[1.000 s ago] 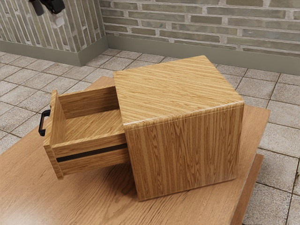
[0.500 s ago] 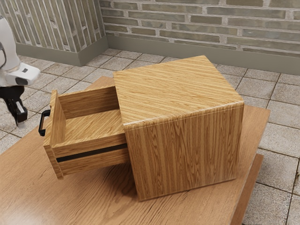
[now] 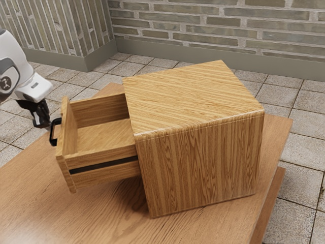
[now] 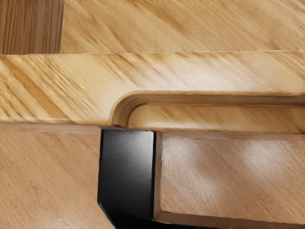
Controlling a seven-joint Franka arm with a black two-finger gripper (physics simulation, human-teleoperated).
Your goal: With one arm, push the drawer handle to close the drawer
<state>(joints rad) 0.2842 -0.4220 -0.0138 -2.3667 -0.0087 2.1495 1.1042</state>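
Observation:
The black gripper (image 3: 42, 122) is low at the exterior view's left, right beside the outer side of the black drawer handle (image 3: 53, 132); whether they touch is hard to tell. Behind that handle, the wooden drawer (image 3: 104, 141) stands well out of the cabinet (image 3: 203, 162), its inside bare. Seen from my hand, the handle (image 4: 126, 176) juts out from the top edge of the drawer front (image 4: 57, 90), which has a rounded recess along it.
The cabinet rests on a wooden table (image 3: 101, 218), whose far edge runs behind it. Beyond lie a tiled floor (image 3: 304, 147) and brick walls (image 3: 203, 25).
My gripper has come down into the exterior view's left side and moved toward its right, to the handle. Over the last half second the drawer has slid slightly into the cabinet.

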